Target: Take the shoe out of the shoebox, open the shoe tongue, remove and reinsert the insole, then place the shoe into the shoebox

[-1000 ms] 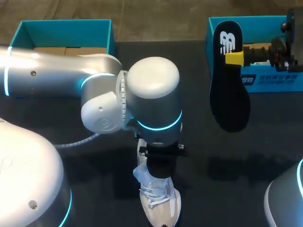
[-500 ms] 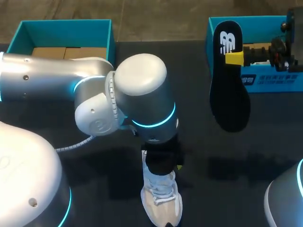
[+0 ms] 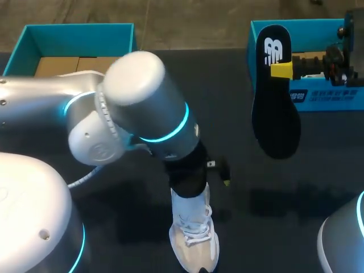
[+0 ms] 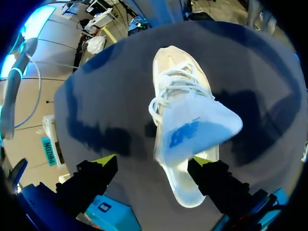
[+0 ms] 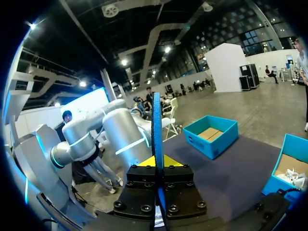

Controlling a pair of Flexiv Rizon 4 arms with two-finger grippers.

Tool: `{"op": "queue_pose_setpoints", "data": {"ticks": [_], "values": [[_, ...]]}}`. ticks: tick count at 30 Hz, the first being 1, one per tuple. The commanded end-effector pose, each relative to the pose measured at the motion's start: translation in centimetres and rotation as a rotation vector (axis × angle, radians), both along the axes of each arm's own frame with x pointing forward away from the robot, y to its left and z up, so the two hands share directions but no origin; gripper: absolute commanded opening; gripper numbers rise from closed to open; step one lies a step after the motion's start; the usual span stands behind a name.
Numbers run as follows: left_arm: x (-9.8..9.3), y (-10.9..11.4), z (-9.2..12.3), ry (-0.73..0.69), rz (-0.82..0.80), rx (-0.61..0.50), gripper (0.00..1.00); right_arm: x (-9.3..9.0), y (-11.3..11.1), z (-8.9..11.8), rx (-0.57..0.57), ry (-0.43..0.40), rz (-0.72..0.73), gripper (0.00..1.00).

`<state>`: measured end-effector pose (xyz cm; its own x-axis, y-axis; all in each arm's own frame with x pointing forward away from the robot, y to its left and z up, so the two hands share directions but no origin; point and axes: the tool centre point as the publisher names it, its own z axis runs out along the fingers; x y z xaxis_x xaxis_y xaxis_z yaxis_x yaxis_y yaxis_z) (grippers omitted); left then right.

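Desk (image 3: 256,210): dark top, carrying one shoe and two boxes.
Shoe (image 3: 194,242): 1, white, laced, lying on desk at near edge with toe toward robot, outside both boxes.
Tongue (image 4: 192,127): lifted up off the laces, blue logo (image 4: 183,134) on it.
Insole (image 3: 276,108): 1, black, out of the shoe, hanging in the air over the desk; white logo (image 3: 273,52) at its far end.
Right gripper (image 3: 281,69): jaws pinching the insole by its edge.
Left gripper (image 4: 153,162): jaws spread, one yellow tip over shoe's heel end, the other off to one side.
In the way: left arm (image 3: 142,114) covers shoe's heel in head view; insole overlaps right teal box (image 3: 318,24) there.
Boxes: 2, teal, open-topped, at far corners, well apart from shoe. Left teal box (image 3: 79,34) shows cardboard (image 3: 62,61) inside.
Writing: white print (image 3: 327,95) on right box's front wall, too small to read.
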<state>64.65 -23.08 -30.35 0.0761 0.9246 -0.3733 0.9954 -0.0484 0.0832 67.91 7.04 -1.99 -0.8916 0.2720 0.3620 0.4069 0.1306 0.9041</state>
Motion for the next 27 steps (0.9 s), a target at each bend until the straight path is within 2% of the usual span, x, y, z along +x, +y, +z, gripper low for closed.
{"op": "queue_pose_setpoints", "data": {"ticks": [1,13,15,16,27], "values": [[0.5,3.1,2.2,0.024,0.002,-0.155,1.0,0.1,0.2,0.0,-0.002,0.002,0.0,0.0],[0.9,6.2,6.5,0.045,-0.035,-0.419,1.0,0.1,0.2,0.0,-0.002,0.002,0.0,0.0],[1.1,6.7,7.3,0.071,0.0,-0.469,1.0,0.1,0.2,0.0,-0.002,0.002,0.0,0.0],[1.2,6.9,7.8,0.106,-0.01,-0.48,1.0,0.1,0.2,0.0,-0.002,0.002,0.0,0.0],[1.2,6.9,7.8,0.106,-0.01,-0.48,1.0,0.1,0.2,0.0,-0.002,0.002,0.0,0.0]]}}
